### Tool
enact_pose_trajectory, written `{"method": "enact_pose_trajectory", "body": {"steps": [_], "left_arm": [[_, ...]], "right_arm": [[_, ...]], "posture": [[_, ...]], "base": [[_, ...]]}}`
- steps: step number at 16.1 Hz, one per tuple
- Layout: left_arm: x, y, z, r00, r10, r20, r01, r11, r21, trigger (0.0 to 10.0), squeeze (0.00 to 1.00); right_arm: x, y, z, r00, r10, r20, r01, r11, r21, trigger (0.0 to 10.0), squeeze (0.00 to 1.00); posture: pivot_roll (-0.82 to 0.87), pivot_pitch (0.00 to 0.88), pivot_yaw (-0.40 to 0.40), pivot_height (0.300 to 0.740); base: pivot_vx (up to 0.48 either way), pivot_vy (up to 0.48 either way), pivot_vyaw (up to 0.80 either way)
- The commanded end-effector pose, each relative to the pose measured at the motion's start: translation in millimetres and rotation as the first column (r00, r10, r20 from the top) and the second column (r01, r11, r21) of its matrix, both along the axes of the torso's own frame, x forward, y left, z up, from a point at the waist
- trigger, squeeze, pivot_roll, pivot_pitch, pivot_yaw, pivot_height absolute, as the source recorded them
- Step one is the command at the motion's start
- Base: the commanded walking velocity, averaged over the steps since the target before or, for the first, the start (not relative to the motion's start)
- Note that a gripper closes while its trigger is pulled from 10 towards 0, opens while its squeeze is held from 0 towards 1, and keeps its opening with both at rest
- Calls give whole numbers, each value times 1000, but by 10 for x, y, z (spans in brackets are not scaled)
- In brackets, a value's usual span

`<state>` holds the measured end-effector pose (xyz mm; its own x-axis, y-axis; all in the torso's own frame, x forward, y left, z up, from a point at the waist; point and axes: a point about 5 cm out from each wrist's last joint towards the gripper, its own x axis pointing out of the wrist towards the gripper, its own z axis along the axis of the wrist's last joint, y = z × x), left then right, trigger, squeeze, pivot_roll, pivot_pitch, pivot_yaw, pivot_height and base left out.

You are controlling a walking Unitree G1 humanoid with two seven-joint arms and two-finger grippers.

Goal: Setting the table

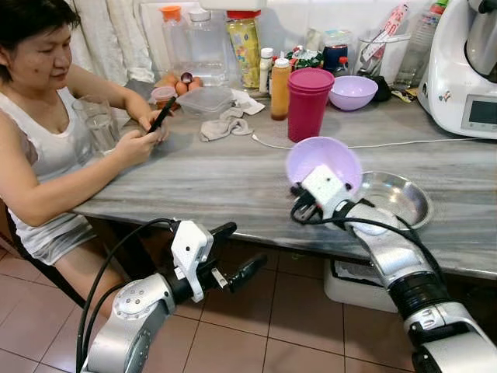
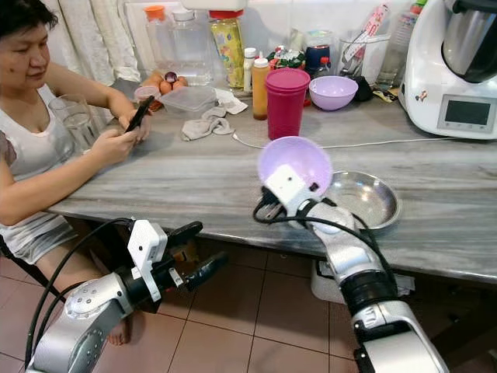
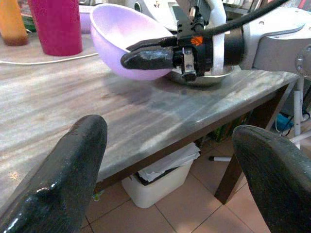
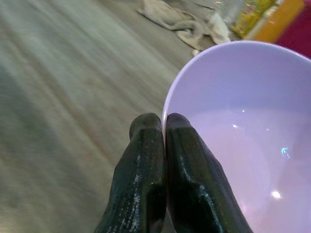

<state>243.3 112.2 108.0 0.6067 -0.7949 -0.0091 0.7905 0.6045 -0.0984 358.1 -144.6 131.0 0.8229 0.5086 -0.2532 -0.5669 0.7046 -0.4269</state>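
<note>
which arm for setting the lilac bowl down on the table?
Right. The right gripper is shut on the lilac bowl, tilted above the grey table. The left gripper, open, hangs in front of the table edge.

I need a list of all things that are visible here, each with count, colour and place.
Held bowl: 1, lilac, tilted above the table, rim pinched by right gripper.
Steel bowl: 1, silver, on table to the right of it.
Far bowl: 1, lilac, table back.
Cups: stacked, magenta, table centre.
Rag: 1, grey, left of cups.
Glass: 1, clear, by the person.
Box: 1, clear, behind rag.
Bin: 1, white, under table.
Table: 1, grey.
Person: 1, seated left, holding phone.
Left gripper: open, in front of table edge.
Right gripper: shut on held bowl.
</note>
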Motion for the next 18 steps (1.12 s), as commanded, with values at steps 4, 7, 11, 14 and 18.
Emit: {"method": "enact_pose_trajectory", "body": {"steps": [4, 7, 11, 14, 18], "left_arm": [[5, 5, 33, 1000, -9, -1, 9, 1000, 15, 10000, 0], [25, 2, 34, 1000, -10, 1, 10, 1000, 28, 10000, 0], [44, 8, 13, 1000, 4, -5, -4, 999, 37, 10000, 0], [73, 24, 7, 1000, 24, 6, -24, 999, 38, 10000, 0], [150, 41, 45, 999, 44, 14, -44, 999, 31, 10000, 0]], "right_arm": [[60, -41, 81, 999, -15, 31, 14, 1000, 17, 10000, 1000], [86, -37, 103, 999, -26, 44, 25, 1000, 17, 10000, 1000], [104, -32, 147, 997, -30, 76, 29, 999, 14, 10000, 1000], [100, -58, 440, 973, -78, 219, 67, 996, 58, 10000, 1000], [-73, -327, 644, 893, -291, 345, 257, 956, 141, 10000, 1000]], "posture": [[-235, 0, 80, 740], [-234, 0, 81, 740], [-228, 0, 82, 740], [-228, 0, 86, 740], [-247, 0, 91, 740]], "base": [[0, 0, 0], [0, 0, 0], [0, 0, 0], [0, 0, 0], [0, 0, 0]]}}
